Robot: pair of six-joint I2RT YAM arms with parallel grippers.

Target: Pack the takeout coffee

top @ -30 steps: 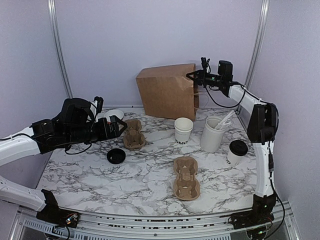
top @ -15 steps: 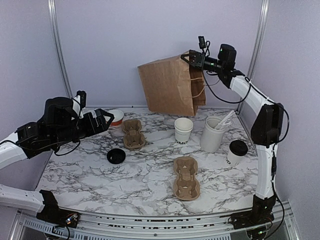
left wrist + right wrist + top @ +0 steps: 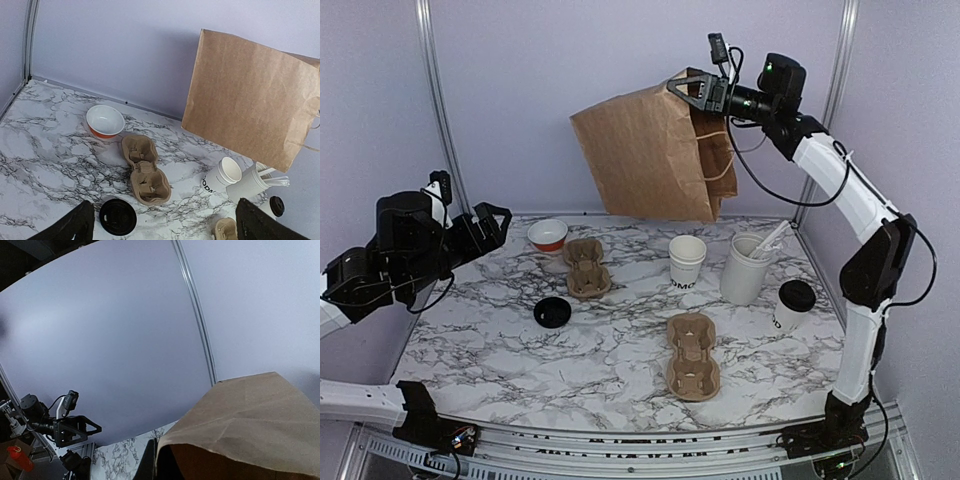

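The right gripper (image 3: 690, 92), clamped on the top edge of the paper bag (image 3: 645, 160), has hoisted it off the table (image 3: 610, 355) and tilted it. The left gripper (image 3: 488, 222), spread and empty, has drawn back well left of the bag. The takeout coffee (image 3: 794, 303) stands untouched below and right of the bag, so packing has probably not begun

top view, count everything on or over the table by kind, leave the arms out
brown paper bag: 1
lidded coffee cup: 1
lidless paper cups: 2
frosted tumbler: 1
cardboard cup carriers: 2
loose black lid: 1
red bowl: 1
total: 9
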